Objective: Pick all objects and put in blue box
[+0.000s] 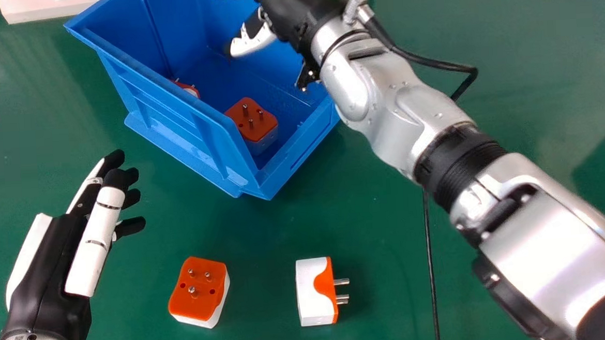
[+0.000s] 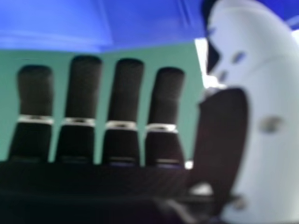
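Two orange-and-white adapters sit on the green table (image 1: 254, 234): the left adapter (image 1: 197, 292) has its pins up, while the right adapter (image 1: 315, 291) lies with its pins pointing right. Two more are in the blue box (image 1: 175, 122): the near adapter (image 1: 252, 118), pins up by the near corner, and the far adapter (image 1: 189, 89), partly hidden by the box's left wall. The right hand (image 1: 286, 15) is over the box, fingers straight and thumb apart from them, with hold of nothing. At the view's left, the left hand (image 1: 54, 266) is empty, its fingers extended.
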Robot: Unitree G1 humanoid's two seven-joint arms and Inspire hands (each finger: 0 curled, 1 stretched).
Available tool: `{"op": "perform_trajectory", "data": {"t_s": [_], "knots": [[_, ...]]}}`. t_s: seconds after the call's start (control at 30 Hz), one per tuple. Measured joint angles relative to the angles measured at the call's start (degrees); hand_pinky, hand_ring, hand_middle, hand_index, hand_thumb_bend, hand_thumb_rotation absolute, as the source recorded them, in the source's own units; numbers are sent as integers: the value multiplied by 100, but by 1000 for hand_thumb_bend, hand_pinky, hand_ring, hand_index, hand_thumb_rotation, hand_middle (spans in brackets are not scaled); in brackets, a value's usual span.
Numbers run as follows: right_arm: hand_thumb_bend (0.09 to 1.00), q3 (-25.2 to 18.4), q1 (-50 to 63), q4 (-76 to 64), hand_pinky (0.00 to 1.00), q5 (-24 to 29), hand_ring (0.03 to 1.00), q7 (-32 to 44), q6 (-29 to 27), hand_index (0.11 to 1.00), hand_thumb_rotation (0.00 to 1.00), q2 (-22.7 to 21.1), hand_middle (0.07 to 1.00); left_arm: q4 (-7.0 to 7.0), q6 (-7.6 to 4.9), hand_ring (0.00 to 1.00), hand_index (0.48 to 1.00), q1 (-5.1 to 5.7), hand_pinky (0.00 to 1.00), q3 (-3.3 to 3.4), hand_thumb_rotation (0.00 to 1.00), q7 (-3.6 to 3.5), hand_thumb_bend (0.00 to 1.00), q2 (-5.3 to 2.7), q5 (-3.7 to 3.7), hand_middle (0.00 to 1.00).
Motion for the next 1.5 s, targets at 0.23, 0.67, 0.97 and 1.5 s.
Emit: {"op": "perform_trajectory", "data": {"t_s": [0.23,0.67,0.97,1.5], "knots": [[515,-282,1611,-2404,439,-30,598,54,33,555,0,-556,683,179,50,894,938,-220,807,-45,1000,27,536,95,54,921],[629,-843,5476,-6692,603,-147,758,213,285,738,0,-896,799,539,60,891,932,-585,801,-70,1000,56,539,155,212,917],[665,-1140,7604,-7496,602,-170,777,125,130,768,29,-1019,816,818,-12,892,932,-742,803,-165,1000,80,543,161,286,917],[661,-1222,8657,-7052,665,-8,828,650,-324,817,127,-1276,864,1120,-86,895,935,-1084,794,-306,1000,118,537,160,393,922]]}}
